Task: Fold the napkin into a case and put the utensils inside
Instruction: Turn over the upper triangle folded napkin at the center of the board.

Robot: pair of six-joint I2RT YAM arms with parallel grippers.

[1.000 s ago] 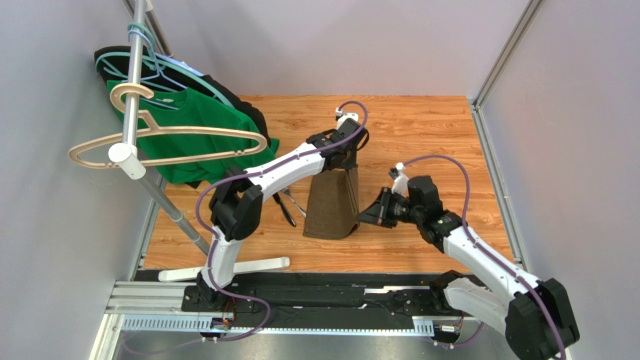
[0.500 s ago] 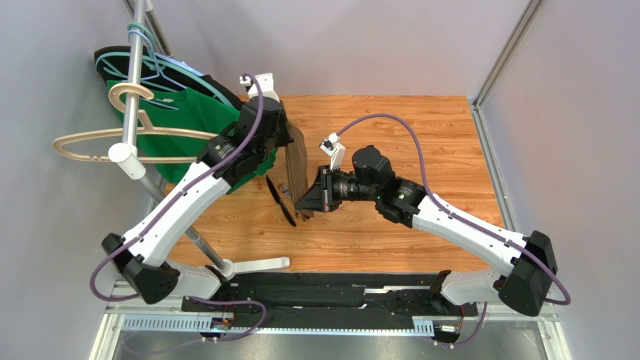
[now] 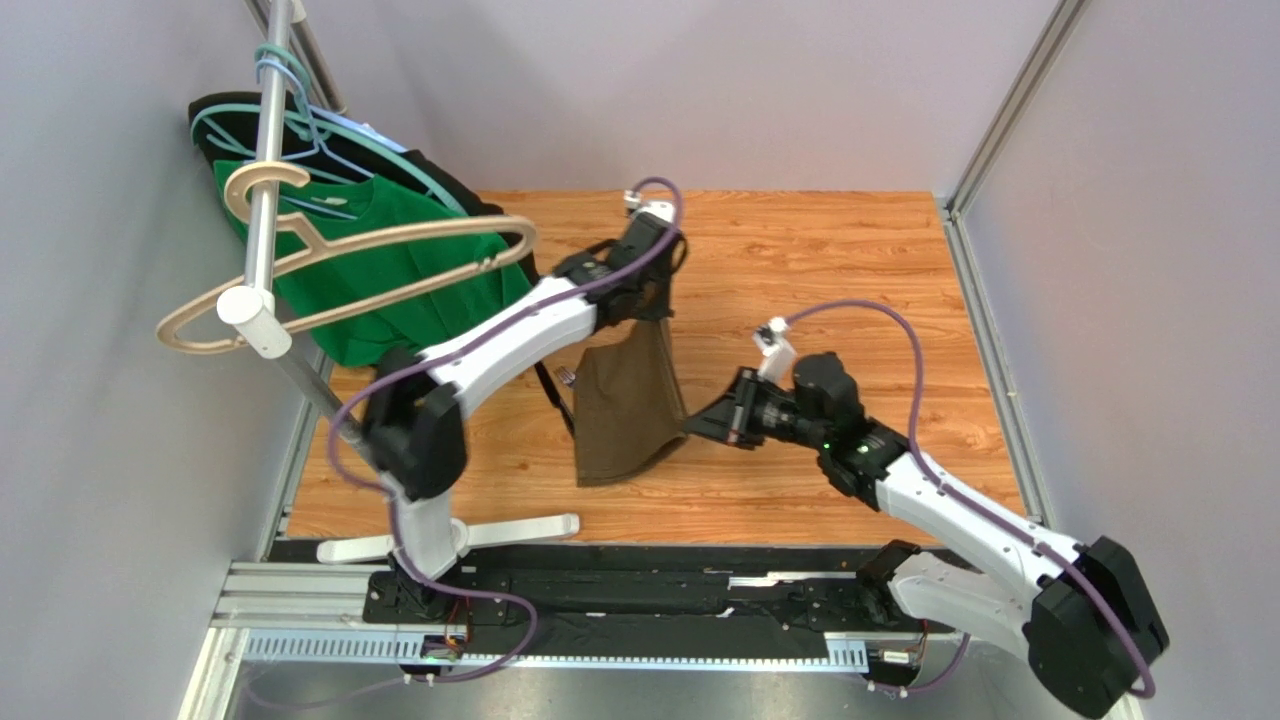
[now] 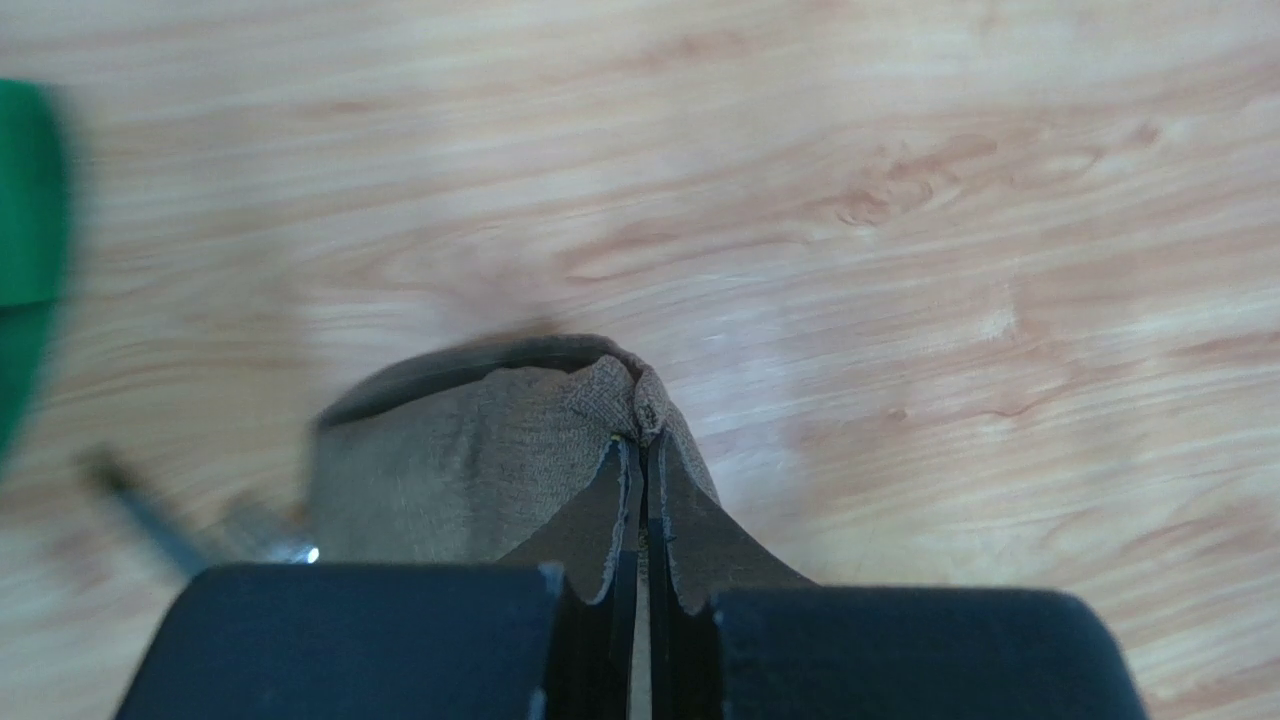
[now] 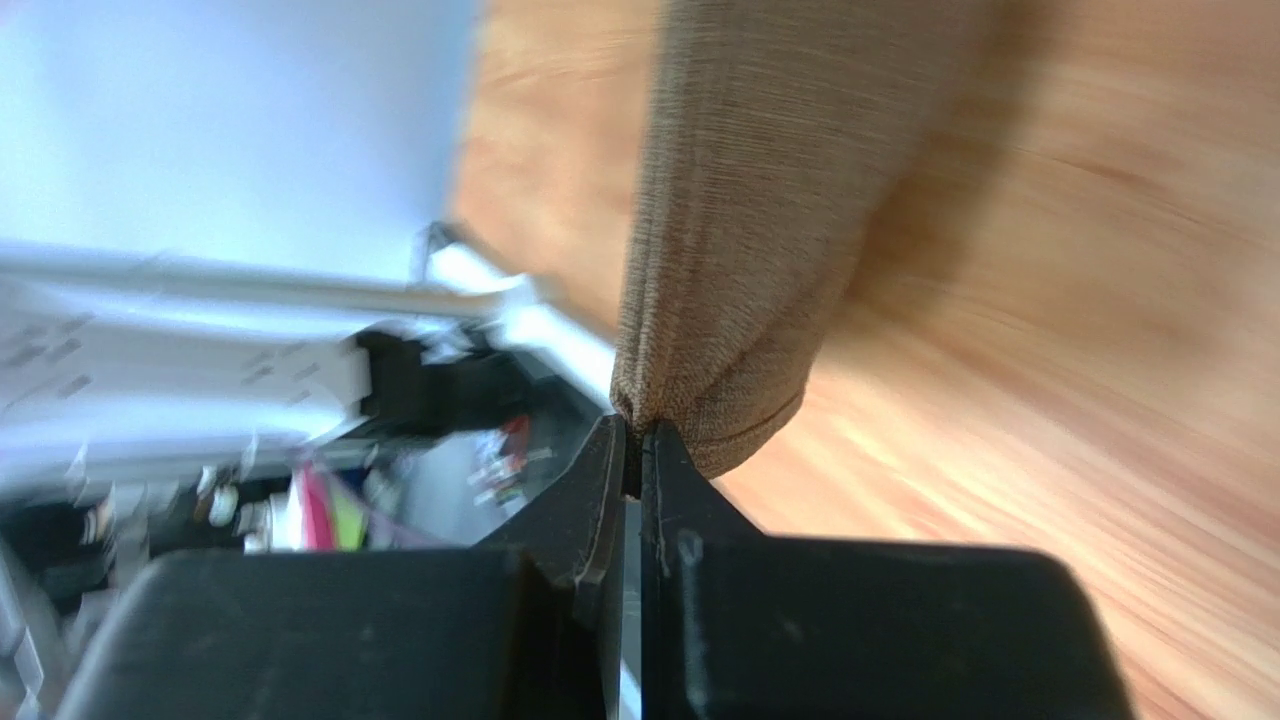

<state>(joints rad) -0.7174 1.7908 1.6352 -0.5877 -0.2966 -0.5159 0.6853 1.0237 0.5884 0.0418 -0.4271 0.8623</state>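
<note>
Over the middle of the bench, the left pincer and right pincer each pinch a napkin corner, the fold is not finished, and the utensils lie beside it, not yet inside.

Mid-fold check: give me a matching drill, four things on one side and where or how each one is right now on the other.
Things:
1. left pincer
2. right pincer
3. shirt
4. utensils

States:
A. on the table, left of the napkin
B. shut on the napkin's far corner
C. hanging on the rack
D. shut on the napkin's near right corner

Pairs: 1-B, 2-D, 3-C, 4-A
</note>
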